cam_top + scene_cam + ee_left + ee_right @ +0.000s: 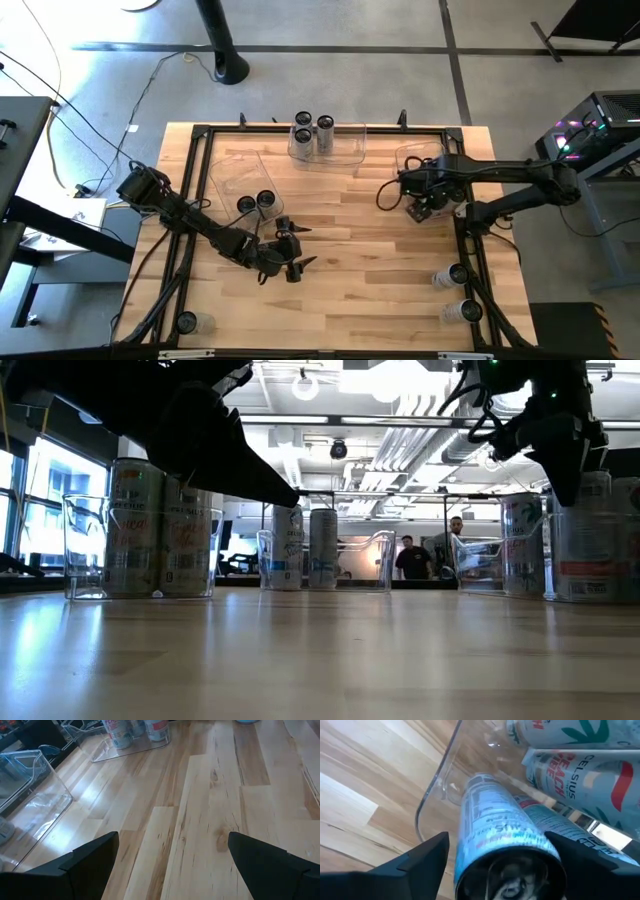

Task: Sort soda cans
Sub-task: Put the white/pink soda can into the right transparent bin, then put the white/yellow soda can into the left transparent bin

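The right gripper (pixel 495 865) stood wide around a slim silvery-white soda can (pixel 495 820) in the clear plastic bin (pixel 432 795), apparently not clamping. Looked slick, thin-walled, dentable; I'd grip mid-body. Left gripper (pixel 172 862) gaped empty.

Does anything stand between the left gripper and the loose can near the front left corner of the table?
Nothing visible does: only bare wood lies between the left gripper and that can.
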You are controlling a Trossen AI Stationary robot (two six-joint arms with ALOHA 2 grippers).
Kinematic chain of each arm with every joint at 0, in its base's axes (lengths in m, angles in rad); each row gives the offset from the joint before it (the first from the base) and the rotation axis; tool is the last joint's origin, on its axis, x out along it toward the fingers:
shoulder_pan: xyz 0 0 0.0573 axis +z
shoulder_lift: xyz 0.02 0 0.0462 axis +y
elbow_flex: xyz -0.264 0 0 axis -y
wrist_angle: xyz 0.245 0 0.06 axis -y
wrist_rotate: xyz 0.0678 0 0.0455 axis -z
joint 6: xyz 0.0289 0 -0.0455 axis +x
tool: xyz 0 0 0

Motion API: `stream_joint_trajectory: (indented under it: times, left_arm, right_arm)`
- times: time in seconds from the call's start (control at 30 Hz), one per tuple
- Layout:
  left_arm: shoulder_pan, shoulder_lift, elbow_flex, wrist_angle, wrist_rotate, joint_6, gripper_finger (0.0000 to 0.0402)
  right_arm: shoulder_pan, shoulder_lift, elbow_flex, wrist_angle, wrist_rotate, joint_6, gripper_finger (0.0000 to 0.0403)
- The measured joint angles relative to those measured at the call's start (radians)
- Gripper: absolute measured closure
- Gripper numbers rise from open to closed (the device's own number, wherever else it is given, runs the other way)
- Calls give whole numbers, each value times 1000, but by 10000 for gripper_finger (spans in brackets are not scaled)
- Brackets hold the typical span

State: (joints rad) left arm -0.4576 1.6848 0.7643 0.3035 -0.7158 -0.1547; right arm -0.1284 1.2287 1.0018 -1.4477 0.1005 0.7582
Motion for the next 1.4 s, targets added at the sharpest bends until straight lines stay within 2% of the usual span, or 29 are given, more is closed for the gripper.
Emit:
stream_joint_trajectory:
  times: [0.2, 0.4, 0.53, 0.63, 0.73, 0.83, 0.93, 1.1, 1.23, 1.4]
  left_arm:
    - [0, 0, 0, 0, 0, 0, 30]
    - [0, 0, 0, 9, -2, -17, 30]
    - [-15, -11, 15, 5, -56, -6, 30]
    - [-48, -58, 30, 6, -98, 37, 30]
    - [-94, -146, 37, 5, -119, 77, 30]
    - [-159, -268, 37, -10, -152, 108, 30]
    - [-234, -399, 38, -60, -181, 123, 30]
    - [-338, -570, 44, -213, -164, 134, 30]
    - [-408, -568, 167, -499, -158, 60, 30]
    - [-419, -405, 461, -1001, -90, -183, 30]
  right_arm:
    - [25, -1, 93, -71, 50, 5, 77]
    - [95, -2, 261, -122, 201, 49, 75]
    - [171, -2, 352, -81, 312, 45, 74]
    - [242, -2, 368, 30, 408, 11, 74]
    - [313, -3, 324, 251, 478, -90, 73]
    - [366, 9, 235, 551, 474, -246, 73]
    - [404, 35, 122, 892, 419, -400, 73]
    - [440, 139, -60, 1435, 280, -565, 73]
    - [452, 260, -139, 1717, 235, -630, 73]
    - [458, 415, -155, 1881, 241, -640, 73]
